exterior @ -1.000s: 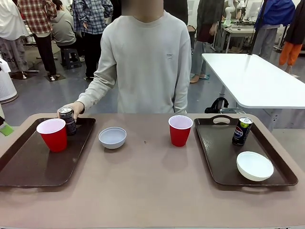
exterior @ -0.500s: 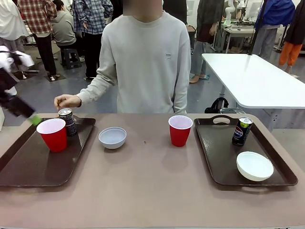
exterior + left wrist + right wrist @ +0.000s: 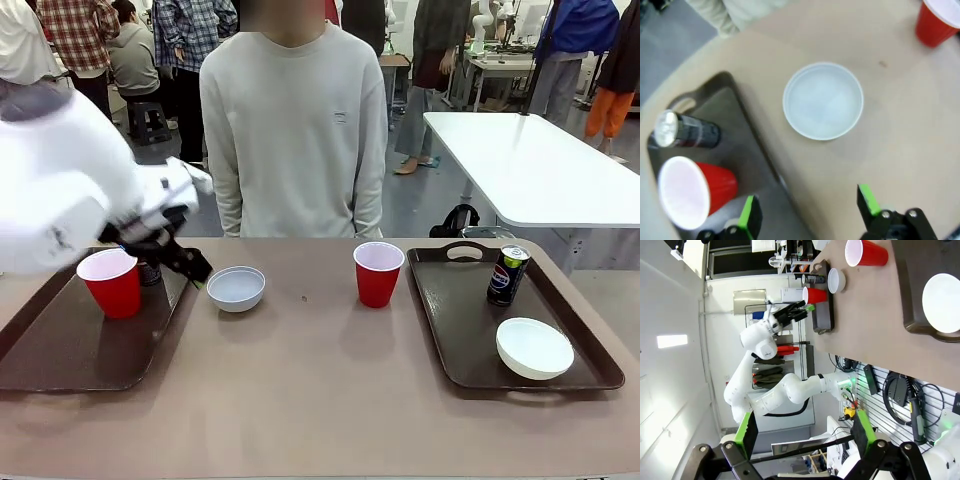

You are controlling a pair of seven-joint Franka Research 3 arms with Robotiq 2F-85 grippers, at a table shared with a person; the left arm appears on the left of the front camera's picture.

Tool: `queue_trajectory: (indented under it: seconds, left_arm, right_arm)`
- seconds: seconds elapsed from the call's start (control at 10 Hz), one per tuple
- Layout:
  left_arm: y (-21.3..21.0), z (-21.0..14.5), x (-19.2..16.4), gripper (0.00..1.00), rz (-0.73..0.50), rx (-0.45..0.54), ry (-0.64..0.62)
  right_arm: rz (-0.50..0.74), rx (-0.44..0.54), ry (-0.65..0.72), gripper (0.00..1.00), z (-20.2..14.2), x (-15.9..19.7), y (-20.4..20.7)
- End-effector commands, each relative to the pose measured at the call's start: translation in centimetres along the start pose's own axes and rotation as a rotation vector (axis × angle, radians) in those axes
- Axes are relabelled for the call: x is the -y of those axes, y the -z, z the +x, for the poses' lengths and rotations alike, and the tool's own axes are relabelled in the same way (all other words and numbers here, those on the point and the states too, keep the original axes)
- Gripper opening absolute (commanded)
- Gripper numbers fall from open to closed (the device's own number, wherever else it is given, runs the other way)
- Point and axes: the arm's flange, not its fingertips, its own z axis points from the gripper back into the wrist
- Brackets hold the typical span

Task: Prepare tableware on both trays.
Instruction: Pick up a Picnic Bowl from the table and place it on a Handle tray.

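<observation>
My left gripper (image 3: 196, 268) hangs open over the inner edge of the left tray (image 3: 60, 350), just left of a white bowl (image 3: 236, 288) on the bare table. In the left wrist view its green fingers (image 3: 749, 217) straddle the tray rim (image 3: 747, 132), and the bowl (image 3: 823, 100) lies ahead of them. A red cup (image 3: 110, 282) and a dark can (image 3: 150, 272), partly hidden by the arm, stand on that tray. Another red cup (image 3: 378, 272) stands mid-table. The right tray (image 3: 450, 330) holds a can (image 3: 507, 275) and a bowl (image 3: 534, 347). My right gripper (image 3: 805, 432) is open, off the table.
A person (image 3: 295, 130) stands at the far edge with arms down, hands away from the table. A white table (image 3: 540, 165) stands behind at the right. The tabletop (image 3: 320, 390) between the trays is bare wood colour.
My left arm swung in from the left, over the left tray toward the bowl. The person let go of the can on that tray and drew the hand back.
</observation>
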Motion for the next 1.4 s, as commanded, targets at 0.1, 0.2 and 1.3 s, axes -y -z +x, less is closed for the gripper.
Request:
queue_trajectory:
  seconds: [0.1, 0.2, 1.3]
  left_arm:
    - [5.6, -2.1, 2.4, 1.0, 0.105, -0.122, -0.062]
    - [2.5, -2.0, 1.5, 1.0, -0.07, -0.166, -0.071]
    - [5.5, 9.2, 2.5, 1.0, 0.091, -0.258, -0.22]
  right_arm:
    - [0.026, 0.001, -0.016, 1.0, 0.0, 0.1, 0.2]
    - [0.026, 0.001, -0.016, 1.0, 0.0, 0.1, 0.2]
    - [0.026, 0.001, -0.016, 1.0, 0.0, 0.1, 0.2]
